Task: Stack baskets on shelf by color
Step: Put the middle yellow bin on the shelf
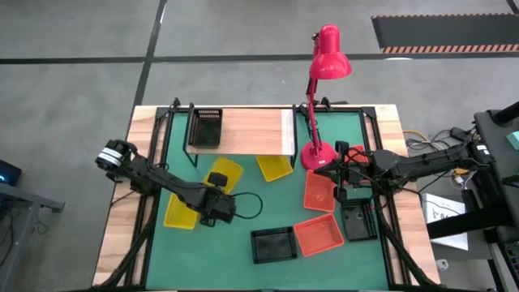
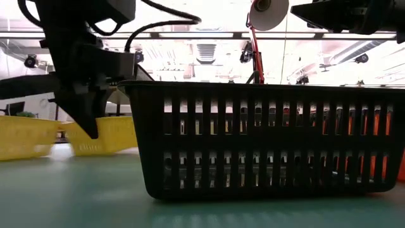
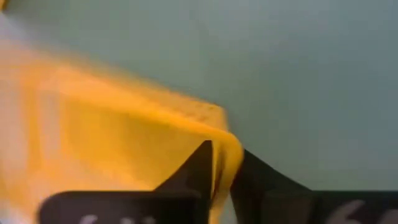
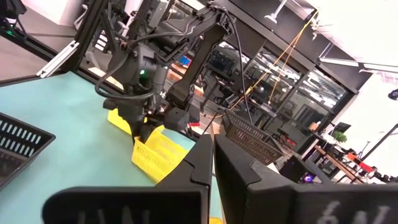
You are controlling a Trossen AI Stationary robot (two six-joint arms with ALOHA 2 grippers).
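Observation:
My left gripper (image 1: pixel 216 208) points down at the near short end of the middle yellow basket, and is shut on it. One more yellow basket lies near the shelf (image 1: pixel 255 130), and another at the table's left. A black basket (image 1: pixel 204 127) stands on the shelf's left end. Three orange-red baskets (image 1: pixel 319 191) (image 1: pixel 319 235) and two black baskets (image 1: pixel 273 244) (image 1: pixel 358 221) lie at the right and near side. My right gripper (image 4: pixel 212 155) is shut and empty, held above the table next to the lamp's base. My left gripper holds the yellow basket by the rim of its short end wall (image 3: pixel 229 144), one finger (image 3: pixel 198 167) inside the basket and one (image 3: pixel 261 180) outside. The fingers come from above, pointing down. Whether the basket is clear of the table, I cannot tell.
A red desk lamp (image 1: pixel 324 97) stands with its round base (image 1: pixel 318 156) just right of the shelf. In the low view a black basket (image 2: pixel 266 139) fills the foreground. The green top (image 1: pixel 243 223) is bare between the left gripper and the near black basket.

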